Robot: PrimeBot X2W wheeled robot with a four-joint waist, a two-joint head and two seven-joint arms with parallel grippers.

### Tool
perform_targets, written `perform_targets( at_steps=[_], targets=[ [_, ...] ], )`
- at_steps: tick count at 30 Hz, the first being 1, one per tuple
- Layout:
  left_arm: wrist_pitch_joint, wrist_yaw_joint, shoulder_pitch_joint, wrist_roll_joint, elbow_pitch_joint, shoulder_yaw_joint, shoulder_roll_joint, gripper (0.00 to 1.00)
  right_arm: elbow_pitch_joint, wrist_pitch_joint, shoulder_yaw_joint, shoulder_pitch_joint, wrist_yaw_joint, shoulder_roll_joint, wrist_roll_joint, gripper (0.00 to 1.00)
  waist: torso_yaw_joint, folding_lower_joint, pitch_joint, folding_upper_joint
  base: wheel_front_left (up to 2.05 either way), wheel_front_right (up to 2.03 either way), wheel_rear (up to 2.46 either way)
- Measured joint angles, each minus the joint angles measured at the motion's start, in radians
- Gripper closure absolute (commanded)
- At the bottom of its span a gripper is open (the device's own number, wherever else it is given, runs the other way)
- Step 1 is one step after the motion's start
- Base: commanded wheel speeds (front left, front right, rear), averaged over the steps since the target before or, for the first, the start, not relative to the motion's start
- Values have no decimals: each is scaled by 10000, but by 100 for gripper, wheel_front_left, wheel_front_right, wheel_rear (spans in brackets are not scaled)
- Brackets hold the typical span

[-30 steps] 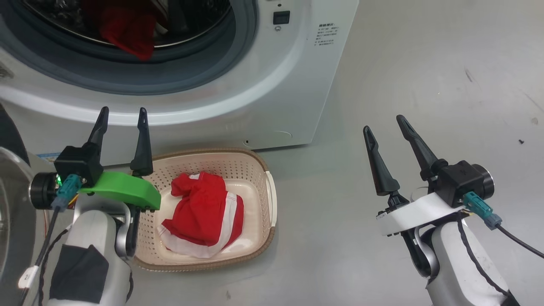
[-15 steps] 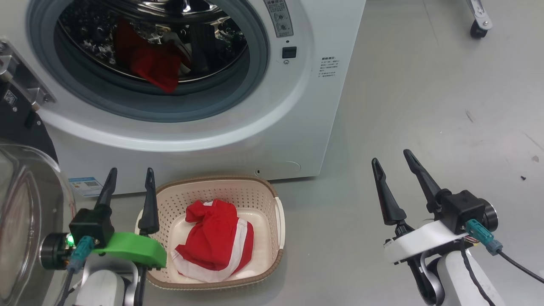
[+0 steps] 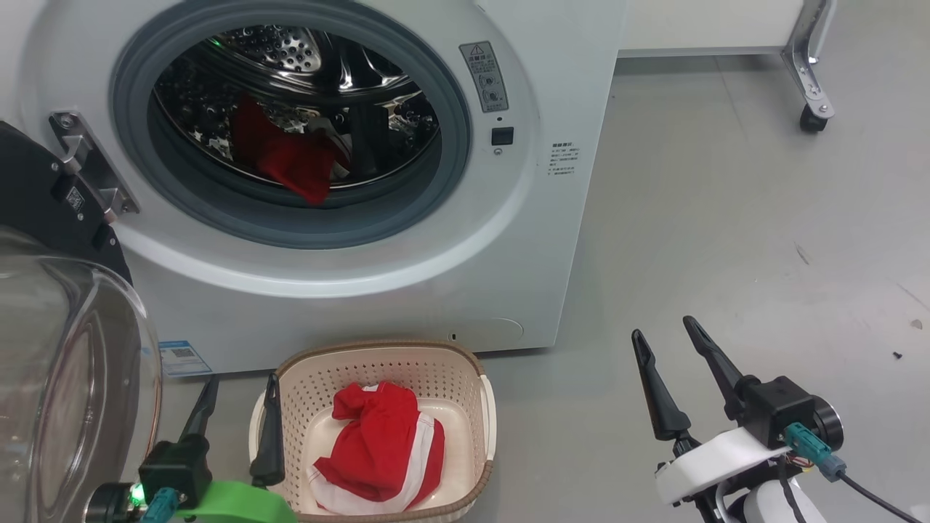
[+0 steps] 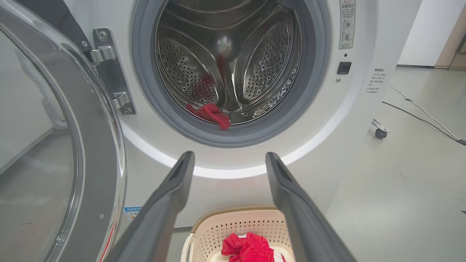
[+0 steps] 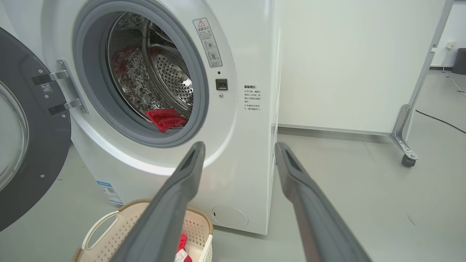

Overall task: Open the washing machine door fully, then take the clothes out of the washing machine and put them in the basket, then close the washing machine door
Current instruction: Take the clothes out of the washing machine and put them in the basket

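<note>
Washing machine door [image 3: 73, 349] at far left, swung fully out on its steel hinge [image 3: 91, 171]; black rim behind, clear glass bowl bulging toward the near side.

Left gripper [image 3: 243, 379] low at near left, between door and basket; the two dark fingers apart, nothing between them; its right finger overlaps the basket's left edge in the head view, contact cannot be told.

Washing machine [image 3: 378, 290] white, front facing the robot; drum mouth uncovered, grey gasket around it; small blue label [image 3: 178, 357] at its lower left corner. Red cloth [image 3: 294, 163] lies at the bottom front of the steel drum, one corner hanging over the drum lip toward the gasket.

Basket [image 3: 378, 349] on the floor [image 3: 726, 218], near side of the machine, just in front of its lower panel; cream, perforated, brown rim. Red garment [image 3: 381, 450] with white panels lies crumpled inside it, toward the near wall.

Right gripper [image 3: 662, 327] at near right, well apart from basket and machine, over bare floor; fingers spread, holding nothing.

Far right: a metal frame leg on a caster [image 3: 810, 120], beside a white panel.
</note>
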Motion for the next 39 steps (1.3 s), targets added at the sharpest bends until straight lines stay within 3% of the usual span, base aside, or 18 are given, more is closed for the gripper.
perform_targets(
  at_steps=[39],
  targets=[
    [660,370,1505,-61,-2086,-203,15,0,-194,0,184,459,-4,36,0,0,-164,0,-367,0,0,0,0]
  ],
)
